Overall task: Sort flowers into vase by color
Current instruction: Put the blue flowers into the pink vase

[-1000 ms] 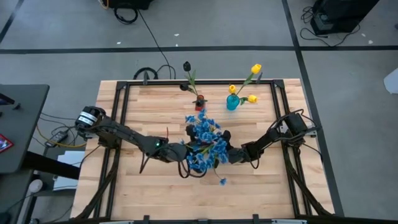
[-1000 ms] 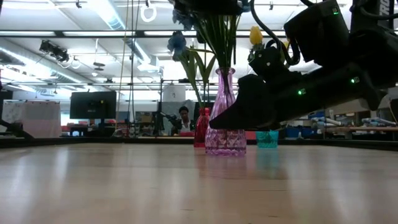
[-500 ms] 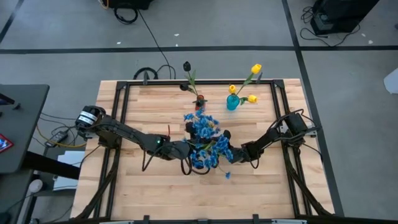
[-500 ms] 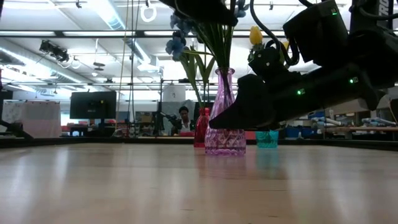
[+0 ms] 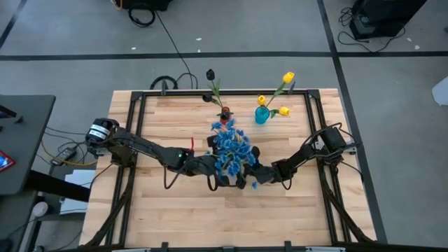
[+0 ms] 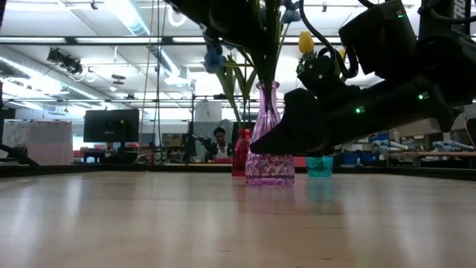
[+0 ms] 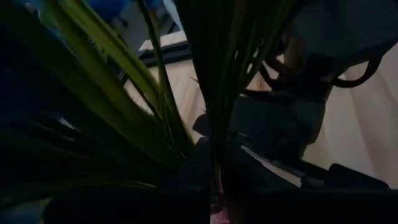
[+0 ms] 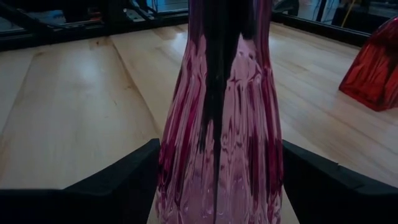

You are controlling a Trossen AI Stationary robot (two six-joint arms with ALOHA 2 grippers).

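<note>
A bushy spray of blue flowers stands over the pink glass vase at the table's middle. Green stems run down into its mouth. My left gripper reaches in from the left and is shut on the stems under the blossoms. My right gripper comes from the right, low at the table, with its fingers around the vase's lower body. Behind, a red vase holds a dark bloom, and a teal vase holds yellow flowers. My left gripper pinches a bundle of green stems between its two fingers, below the leaves. It comes from the table's left, slanting slightly down, across the stems. The blossoms stand above the hold. My right gripper has one finger on each side of the pink vase's lower body, level from the table's right. The vase stands upright on the table.
The red and teal vases stand close behind the pink one, toward the far edge. A black frame runs around the wooden tabletop. Bare wood lies toward the near edge.
My left gripper has moved toward the far right and rolled, staying shut. The blue spray, which leaned out toward the near edge, has swung up and now stands gathered above the pink vase. The vase has kept its place.
</note>
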